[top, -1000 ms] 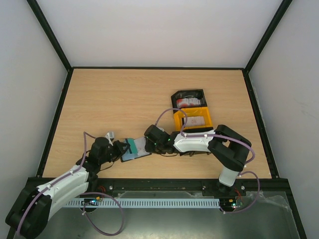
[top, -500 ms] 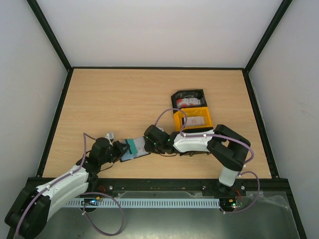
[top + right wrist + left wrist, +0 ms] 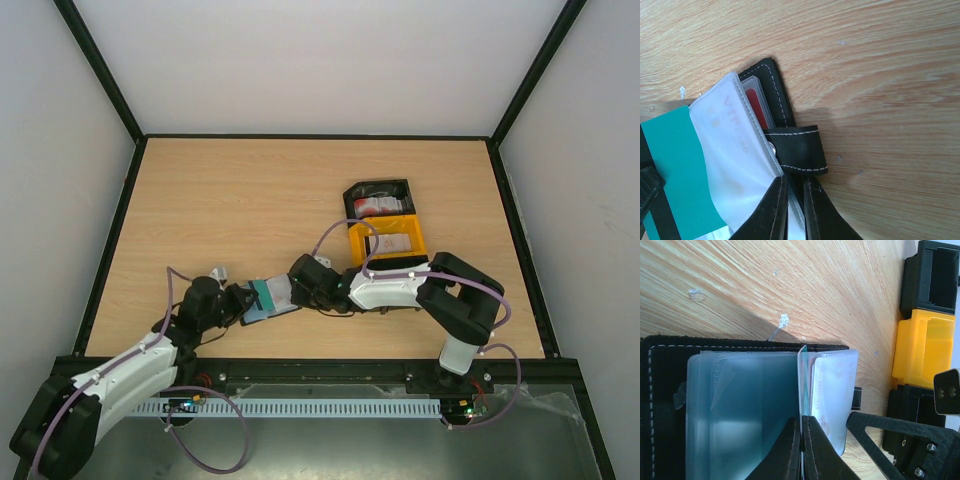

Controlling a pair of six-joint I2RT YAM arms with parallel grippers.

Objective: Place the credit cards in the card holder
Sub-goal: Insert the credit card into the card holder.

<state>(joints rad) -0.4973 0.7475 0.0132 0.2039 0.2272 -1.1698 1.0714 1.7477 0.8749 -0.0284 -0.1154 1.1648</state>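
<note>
The only word that can be read is "VIP", in faint orange letters on a pale card (image 3: 730,135). The card sits behind a clear sleeve (image 3: 747,185) of the card holder (image 3: 799,150), near the near edge of the surface (image 3: 875,75). Smaller marks under that word are too faint to read.

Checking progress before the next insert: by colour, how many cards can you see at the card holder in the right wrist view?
teal card: 1
pale card with VIP lettering: 1
red card: 1
Total at the card holder: 3
</note>
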